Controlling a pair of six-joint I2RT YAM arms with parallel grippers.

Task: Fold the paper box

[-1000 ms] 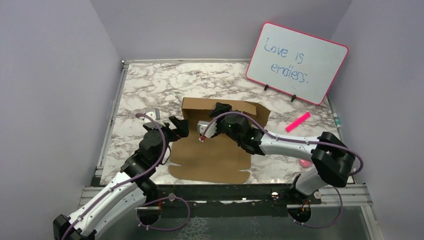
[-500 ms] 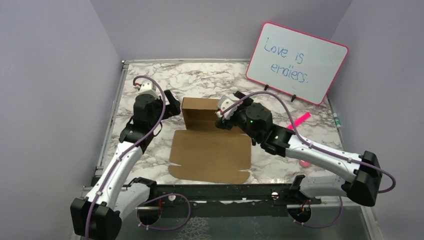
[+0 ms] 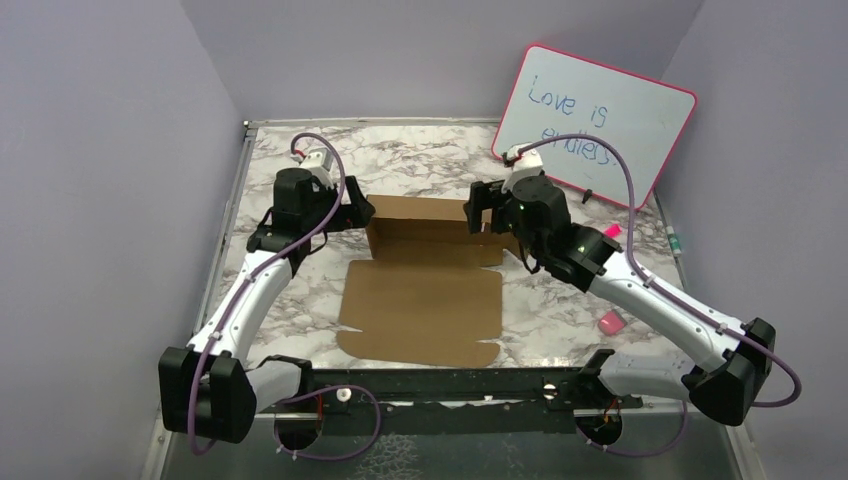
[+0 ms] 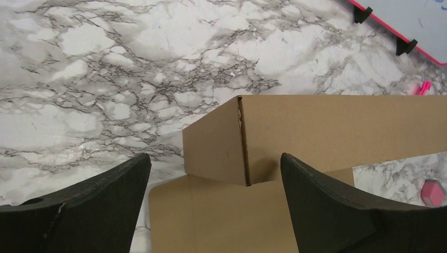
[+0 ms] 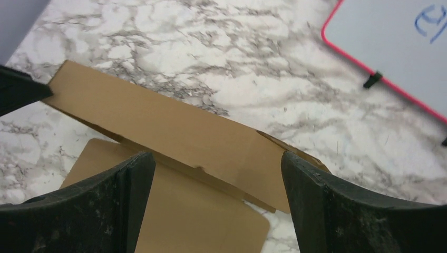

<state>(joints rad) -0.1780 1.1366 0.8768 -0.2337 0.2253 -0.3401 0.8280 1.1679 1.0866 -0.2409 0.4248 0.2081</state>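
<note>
Hovering above the counter (image 3: 420, 160), the left hand (image 3: 357, 212) and right hand (image 3: 480, 208) both gape wide, holding nothing; the raised wall of the paper box (image 3: 420, 300) stands just ahead of each.

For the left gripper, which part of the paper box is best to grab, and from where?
The upright end flap at the left corner of the paper box. It stands on edge with its top against the folded-over long panel, so the open left gripper could come in at a slant from the left, one finger each side. The front panel lies flat, with nothing to pinch.
</note>
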